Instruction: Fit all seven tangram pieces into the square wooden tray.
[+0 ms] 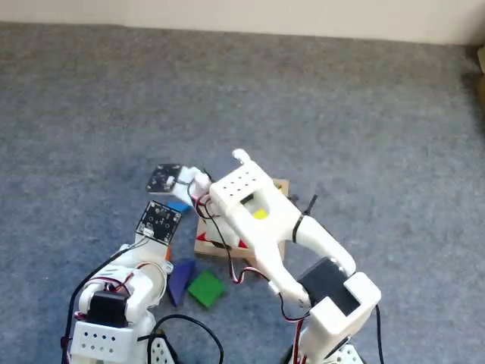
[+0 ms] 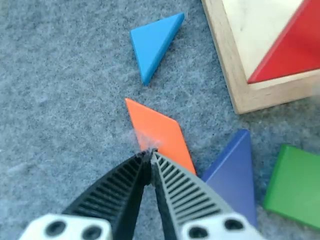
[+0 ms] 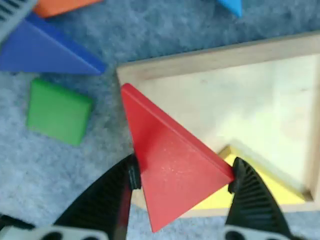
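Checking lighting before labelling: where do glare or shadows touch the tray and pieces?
Right wrist view: pale sheen on the tray floor, fainter on the red triangle in the right hand. Left wrist view: tray floor washed bright, orange piece evenly lit. High view: no hard shadows on the carpet.

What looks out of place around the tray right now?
The red triangle, pinched in the right hand, looks askew: two of its corners lie over the rim of the wooden tray and it covers part of the yellow piece, so it isn't seated flat inside.
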Robot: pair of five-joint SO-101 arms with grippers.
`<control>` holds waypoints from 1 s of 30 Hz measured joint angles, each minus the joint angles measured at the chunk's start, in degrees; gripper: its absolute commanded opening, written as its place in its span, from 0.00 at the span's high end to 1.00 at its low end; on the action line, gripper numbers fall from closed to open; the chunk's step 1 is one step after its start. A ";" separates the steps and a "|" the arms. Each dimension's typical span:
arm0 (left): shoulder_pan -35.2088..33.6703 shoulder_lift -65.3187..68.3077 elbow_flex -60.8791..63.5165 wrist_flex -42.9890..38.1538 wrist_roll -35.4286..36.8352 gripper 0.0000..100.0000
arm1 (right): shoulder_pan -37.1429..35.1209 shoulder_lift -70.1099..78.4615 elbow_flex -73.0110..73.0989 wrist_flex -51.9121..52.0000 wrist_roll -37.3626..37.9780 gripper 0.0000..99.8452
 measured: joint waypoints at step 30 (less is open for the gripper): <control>0.00 0.00 0.00 0.00 0.00 1.00 | 2.37 2.20 2.37 -6.77 -0.18 0.69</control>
